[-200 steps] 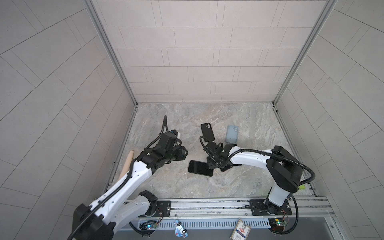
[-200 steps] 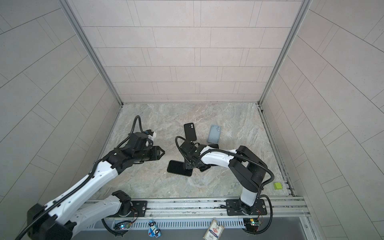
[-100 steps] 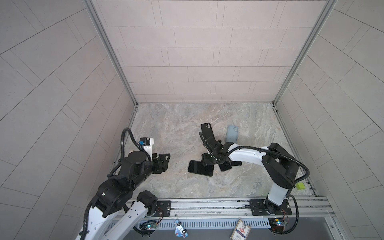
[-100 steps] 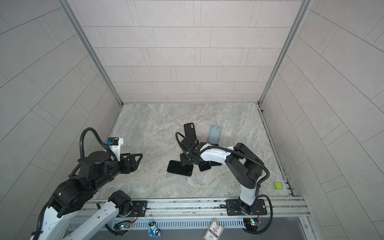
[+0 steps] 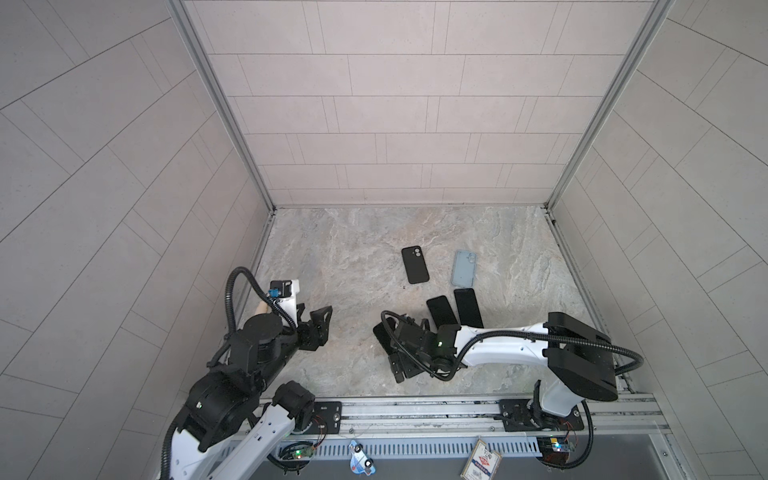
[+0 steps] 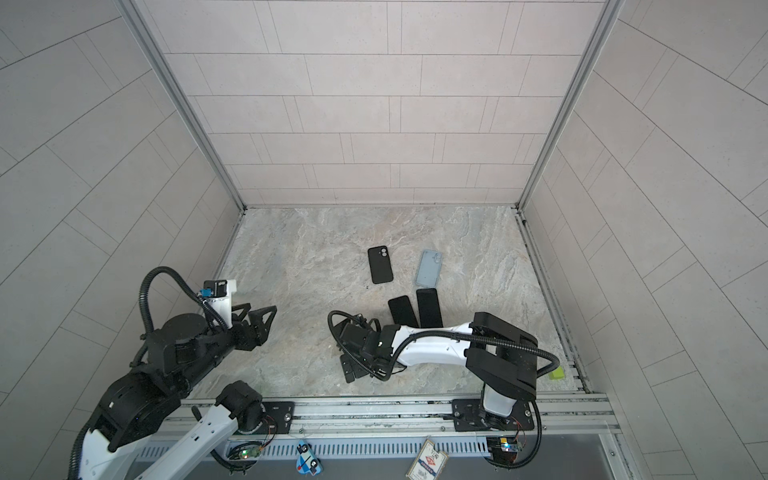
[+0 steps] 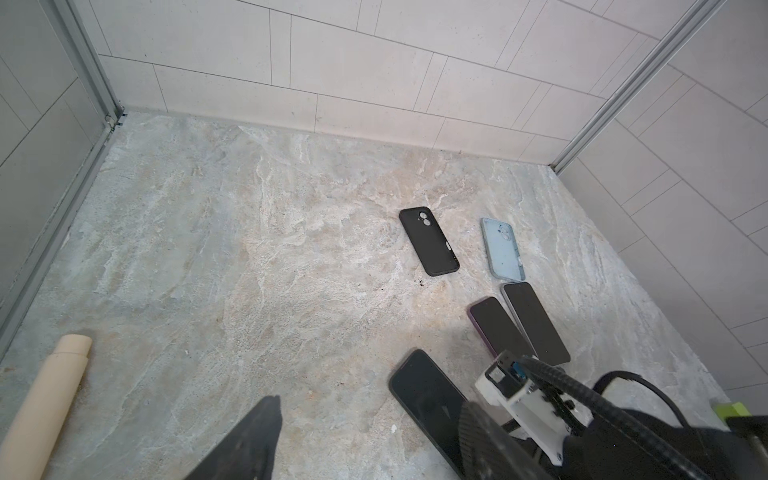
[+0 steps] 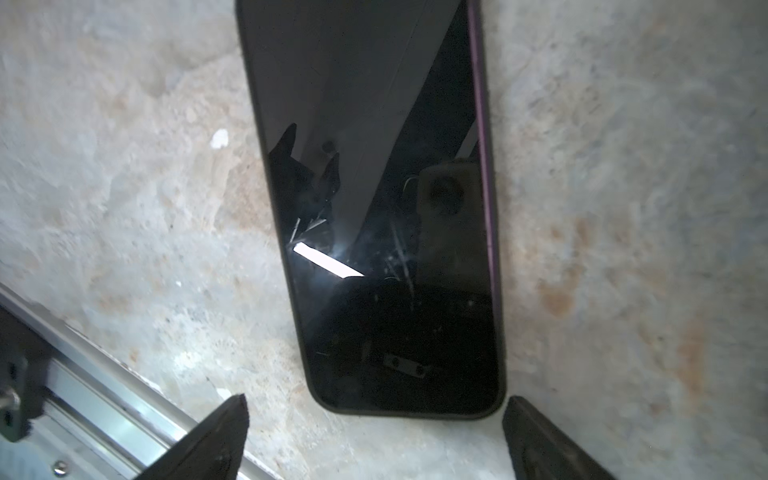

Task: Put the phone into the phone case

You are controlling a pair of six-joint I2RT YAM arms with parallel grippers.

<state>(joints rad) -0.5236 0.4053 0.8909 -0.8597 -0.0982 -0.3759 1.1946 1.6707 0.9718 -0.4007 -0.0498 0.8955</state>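
As it lies flat, phone (image 8: 374, 208) glossy, scratched

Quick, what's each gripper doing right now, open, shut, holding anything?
Left gripper: open, holding nothing.
Right gripper: open, fingertips either side of the end of the phone, not gripping it.
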